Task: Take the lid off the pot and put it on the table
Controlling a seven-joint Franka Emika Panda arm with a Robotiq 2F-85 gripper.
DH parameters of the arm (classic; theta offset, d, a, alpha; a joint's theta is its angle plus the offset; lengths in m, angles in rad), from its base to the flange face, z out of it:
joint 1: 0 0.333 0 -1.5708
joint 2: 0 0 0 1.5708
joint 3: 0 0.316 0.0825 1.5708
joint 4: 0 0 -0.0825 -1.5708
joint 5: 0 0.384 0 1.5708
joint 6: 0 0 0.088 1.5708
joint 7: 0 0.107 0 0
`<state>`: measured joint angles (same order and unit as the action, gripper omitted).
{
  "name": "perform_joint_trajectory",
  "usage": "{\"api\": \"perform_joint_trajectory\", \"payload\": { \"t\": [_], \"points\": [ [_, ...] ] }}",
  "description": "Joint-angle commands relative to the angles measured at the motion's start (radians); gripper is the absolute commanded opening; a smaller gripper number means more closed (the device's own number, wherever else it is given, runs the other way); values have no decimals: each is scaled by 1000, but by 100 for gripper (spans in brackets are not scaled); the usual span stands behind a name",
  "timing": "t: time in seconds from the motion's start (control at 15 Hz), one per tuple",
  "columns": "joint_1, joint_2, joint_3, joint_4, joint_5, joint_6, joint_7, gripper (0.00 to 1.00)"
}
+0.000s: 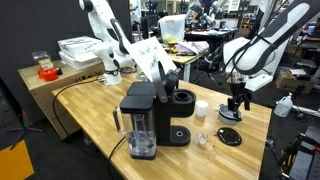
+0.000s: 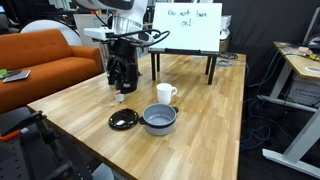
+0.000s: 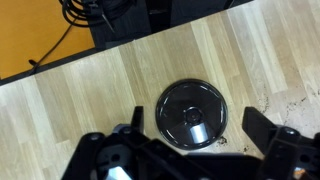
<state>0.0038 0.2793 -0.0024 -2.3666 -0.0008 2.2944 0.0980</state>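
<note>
The lid (image 2: 124, 120) is a flat round dark disc lying on the light wooden table (image 2: 200, 140), just beside the shallow grey pot (image 2: 158, 121), which stands open with its grey inside showing. The lid also shows in an exterior view (image 1: 229, 136) and in the wrist view (image 3: 192, 113). My gripper (image 3: 193, 118) is open and empty. It hangs above the lid with one finger on each side and does not touch it. It shows in both exterior views (image 1: 235, 103) (image 2: 120, 88).
A white cup (image 2: 165, 94) stands behind the pot. A black coffee machine (image 1: 150, 118) stands on the table. A whiteboard sign (image 2: 186, 27) stands at the far end. A darker cabinet with white boxes (image 1: 78, 50) is beyond the table, and an orange sofa (image 2: 40, 60) beside it.
</note>
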Motion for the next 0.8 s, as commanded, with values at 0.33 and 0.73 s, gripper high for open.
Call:
{"api": "perform_joint_trajectory", "payload": {
  "t": [0.33, 0.73],
  "points": [
    [2, -221, -26, -234, -13, 92, 186, 100],
    [-19, -309, -36, -259, -23, 59, 209, 100]
  ]
}}
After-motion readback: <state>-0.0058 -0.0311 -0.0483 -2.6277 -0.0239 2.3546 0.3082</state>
